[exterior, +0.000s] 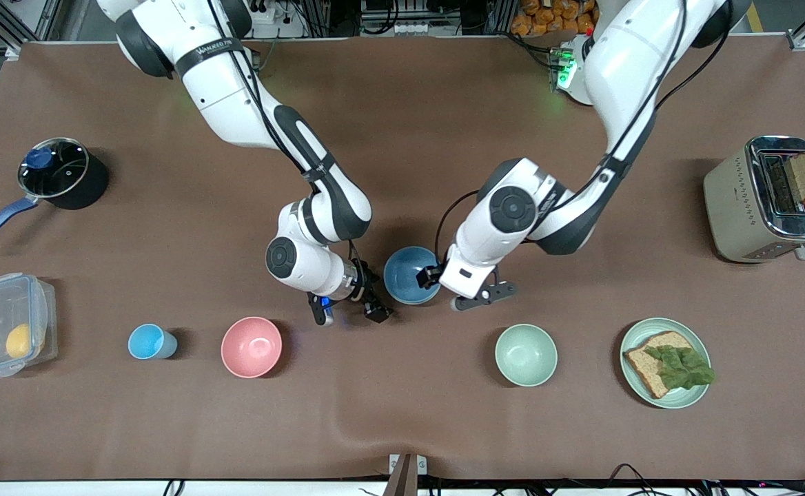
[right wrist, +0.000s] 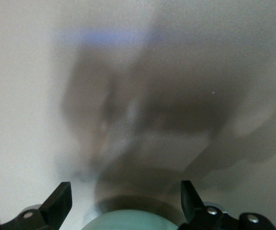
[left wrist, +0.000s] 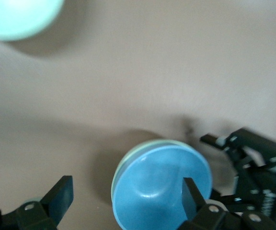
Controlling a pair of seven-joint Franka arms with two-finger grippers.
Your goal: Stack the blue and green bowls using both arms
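Observation:
The blue bowl (exterior: 411, 274) sits mid-table, nested in the green bowl, whose sage rim (left wrist: 120, 167) shows around it in the left wrist view. The blue bowl (left wrist: 162, 187) fills the lower part of that view. My left gripper (exterior: 434, 278) is open well above the stack, one finger (left wrist: 191, 195) above the blue bowl's inside, the other off its rim. My right gripper (exterior: 373, 307) is open and empty beside the stack, toward the right arm's end. A pale green bowl edge (right wrist: 128, 221) shows low between its fingers.
A paler mint bowl (exterior: 526, 355) and a plate with bread and lettuce (exterior: 664, 362) lie nearer the front camera toward the left arm's end. A pink bowl (exterior: 251, 346), light-blue cup (exterior: 148, 342) and plastic box (exterior: 9, 324) lie toward the right arm's end. Also a pot (exterior: 58, 172) and toaster (exterior: 768, 200).

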